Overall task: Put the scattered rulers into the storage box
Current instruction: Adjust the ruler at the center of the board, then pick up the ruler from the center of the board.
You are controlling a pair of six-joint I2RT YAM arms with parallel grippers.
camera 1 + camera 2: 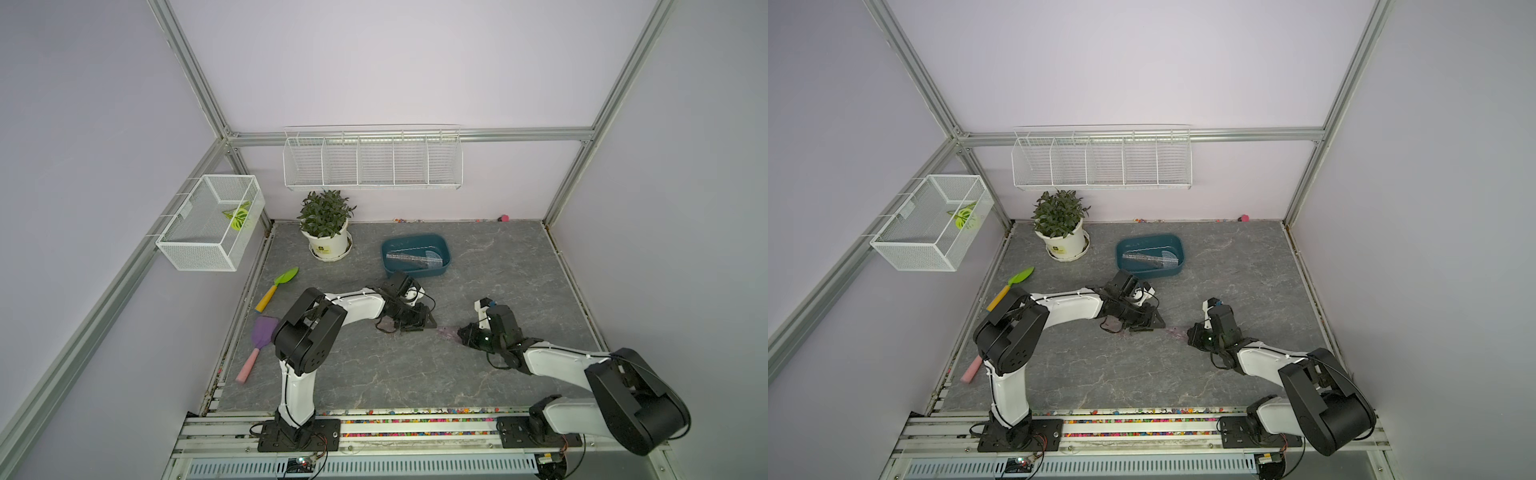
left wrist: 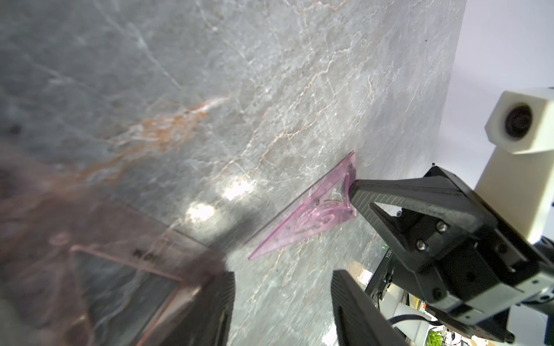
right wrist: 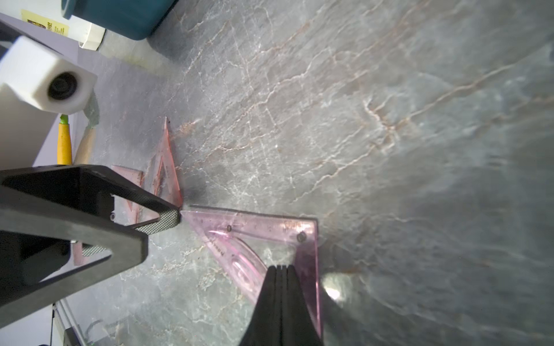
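Rulers (image 1: 405, 261) in box (image 1: 434, 272): top views only

White arms (image 1: 357, 307) bear black joints, thin cables, black right gripper (image 3: 281, 269)

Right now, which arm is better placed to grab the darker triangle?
Left. The left gripper stands open right at the darker triangle, but it has to move over before it can close on it. The right gripper is shut, with its tip on the pink triangle.
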